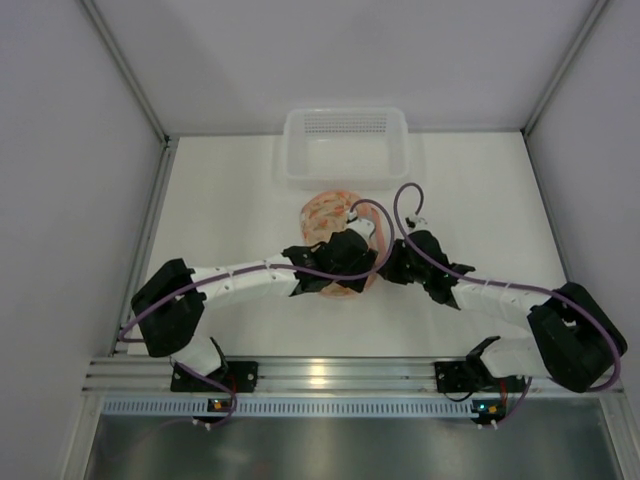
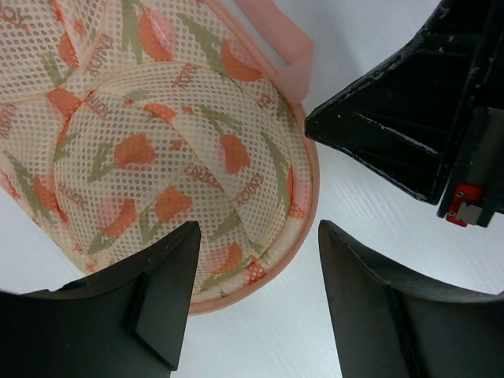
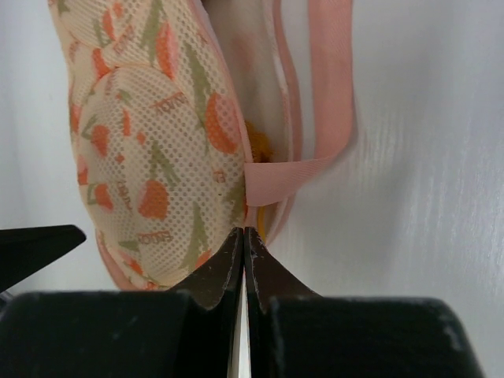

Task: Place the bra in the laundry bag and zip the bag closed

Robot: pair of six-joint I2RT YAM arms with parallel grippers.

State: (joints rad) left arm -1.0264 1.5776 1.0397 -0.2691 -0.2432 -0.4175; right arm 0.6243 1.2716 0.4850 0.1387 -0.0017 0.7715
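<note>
Right wrist view: my right fingers [image 3: 243, 240] are pressed shut at the rim of the bag [image 3: 150, 157]; whether they hold anything, I cannot tell. My left fingers [image 2: 258, 235] stand open over it on the desk [image 2: 260, 339]. The bra [image 3: 258, 146] peeks from the gap, so zipping may snag it.

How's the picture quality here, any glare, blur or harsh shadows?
Top external: soft even light, one glare patch on the metal rail. Left wrist: the laundry bag mesh is sharp, no glare. Right wrist: the right gripper looks blurred near the lens; the bag is sharp.
</note>
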